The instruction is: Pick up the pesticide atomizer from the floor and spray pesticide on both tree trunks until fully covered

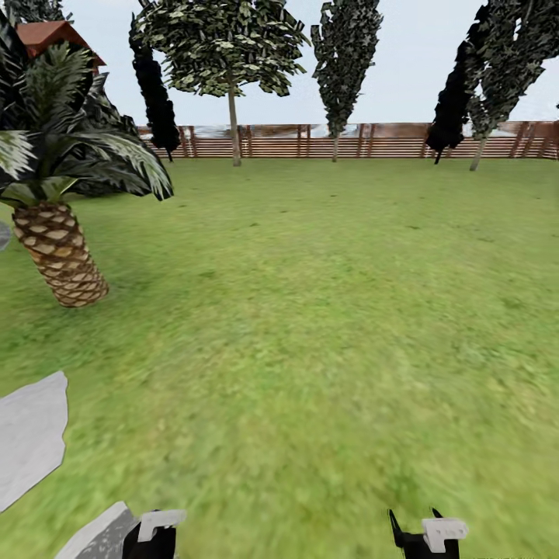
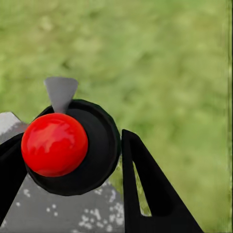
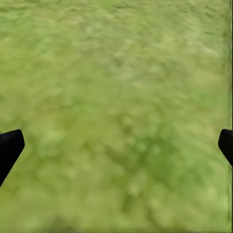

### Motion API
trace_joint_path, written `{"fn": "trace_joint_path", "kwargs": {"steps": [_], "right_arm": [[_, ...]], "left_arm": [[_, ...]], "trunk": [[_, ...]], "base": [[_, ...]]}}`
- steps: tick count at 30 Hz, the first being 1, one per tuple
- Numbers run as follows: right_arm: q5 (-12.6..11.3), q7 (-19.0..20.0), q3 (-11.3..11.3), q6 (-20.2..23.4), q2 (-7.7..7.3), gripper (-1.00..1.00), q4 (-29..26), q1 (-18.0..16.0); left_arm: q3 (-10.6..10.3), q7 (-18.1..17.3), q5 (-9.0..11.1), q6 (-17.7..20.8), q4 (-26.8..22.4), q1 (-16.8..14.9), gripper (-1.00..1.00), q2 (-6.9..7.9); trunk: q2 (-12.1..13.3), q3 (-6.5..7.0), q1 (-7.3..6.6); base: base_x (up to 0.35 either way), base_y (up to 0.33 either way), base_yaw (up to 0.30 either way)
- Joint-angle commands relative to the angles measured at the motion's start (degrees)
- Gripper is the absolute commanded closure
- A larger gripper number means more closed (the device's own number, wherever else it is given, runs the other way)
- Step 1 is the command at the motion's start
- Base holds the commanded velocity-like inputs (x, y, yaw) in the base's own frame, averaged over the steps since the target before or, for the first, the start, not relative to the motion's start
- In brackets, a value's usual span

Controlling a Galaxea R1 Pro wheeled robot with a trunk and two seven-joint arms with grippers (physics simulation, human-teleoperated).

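— While the lawn (image 1: pixel 326 310) and fence (image 1: pixel 349 141) are seen from the head, where is the atomizer (image 2: pixel 56 144)?
— It is clamped between the left gripper's (image 2: pixel 73 160) fingers; its body is visible. The right gripper (image 3: pixel 116 145) is spread wide, empty.

Mottled green grass lawn (image 1: pixel 326 310), with yellower patches toward the lower frame. Reddish-brown horizontal-slat wooden fence (image 1: pixel 388 144) across the upper frame. Short palm with an orange-brown scaly trunk (image 1: pixel 60 256) patterned in tan diamonds, upper left, under dark green fronds. Pale grey flat stepping stone (image 1: pixel 29 435), lower left. In the left wrist view, a glossy red ball-shaped cap (image 2: pixel 54 144) sits on a black round body, between the black fingers (image 2: pixel 150 189) of the left end effector (image 2: pixel 65 179); the stone beneath is grey with white specks.
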Motion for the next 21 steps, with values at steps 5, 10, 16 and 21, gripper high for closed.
{"fn": "trace_joint_path", "kwargs": {"steps": [5, 10, 16, 21], "right_arm": [[0.0, 0.0, 0.0, 0.0, 0.01, -1.00, 0.0, 0.0], [0.0, 0.0, 0.0, 0.0, -0.01, -1.00, 0.1, 0.0], [0.0, 0.0, 0.0, 0.0, 0.01, -1.00, 0.1, 0.0], [0.0, 0.0, 0.0, 0.0, 0.02, -1.00, 0.1, 0.0]], "left_arm": [[0.0, 0.0, 0.0, 0.0, 0.0, 0.0, 1.00, 0.00], [0.0, 0.0, 0.0, 0.0, 0.0, 0.0, 1.00, 0.00], [0.1, 0.0, 0.0, 0.0, 0.0, 0.0, 1.00, 0.00], [0.1, 0.0, 0.0, 0.0, 0.0, 0.0, 1.00, 0.00]], "trunk": [[0.0, 0.00, 0.00], [0.0, 0.00, 0.00], [0.0, 0.00, 0.00], [0.0, 0.00, 0.00]], "base": [[0.018, -0.271, -0.220], [0.075, -0.271, -0.262], [0.090, -0.271, -0.266], [0.093, -0.271, -0.266]]}}
